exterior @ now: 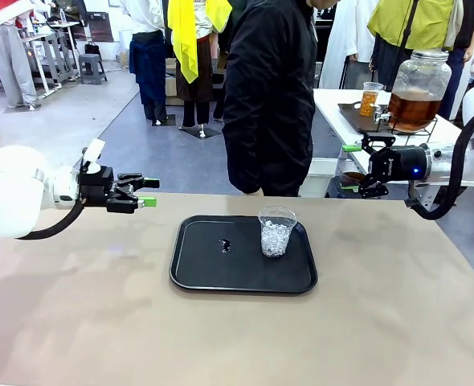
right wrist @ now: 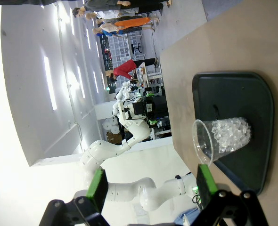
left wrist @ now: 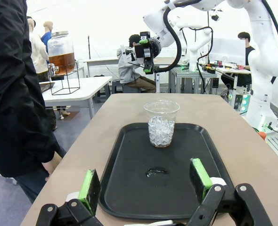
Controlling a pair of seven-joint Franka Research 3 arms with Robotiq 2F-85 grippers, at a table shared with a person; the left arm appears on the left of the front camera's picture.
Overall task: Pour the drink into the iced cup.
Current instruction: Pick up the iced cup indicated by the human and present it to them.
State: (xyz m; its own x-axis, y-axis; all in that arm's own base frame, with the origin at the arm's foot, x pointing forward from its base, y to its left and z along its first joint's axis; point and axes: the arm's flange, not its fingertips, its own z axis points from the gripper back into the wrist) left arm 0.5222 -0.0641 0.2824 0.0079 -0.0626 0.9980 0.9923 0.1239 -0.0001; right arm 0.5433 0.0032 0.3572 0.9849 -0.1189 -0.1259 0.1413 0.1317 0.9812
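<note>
Since the drink is not at the tray but in a big clear dispenser jar on a white side table, well apart from the tray beyond its far right corner, the pouring is not yet begun. The amber liquid fills about the lower half of the jar, and a small cup with orange-brown content stands just beside it.

The iced cup stands upright on the black tray, in the tray's right half toward its far edge. It holds ice pieces in its lower part and, as far as one can see, no drink. A small dark wet spot lies near the tray's middle, apart from the cup.

The right gripper hangs in the air beyond the tray's far right corner, between the tray and the jar, with its fingers spread wide and nothing between them. The left gripper hovers off the tray's left side, also wide open and empty, its fingers pointing toward the tray.

By judgement the right arm is nearer to both cup and jar, so the coming move probably belongs to it. The cup lies lower than its fingers, with its long axis vertical, so a grasp from the side seems suitable. A person in a black jacket stands at the tray's far side.
</note>
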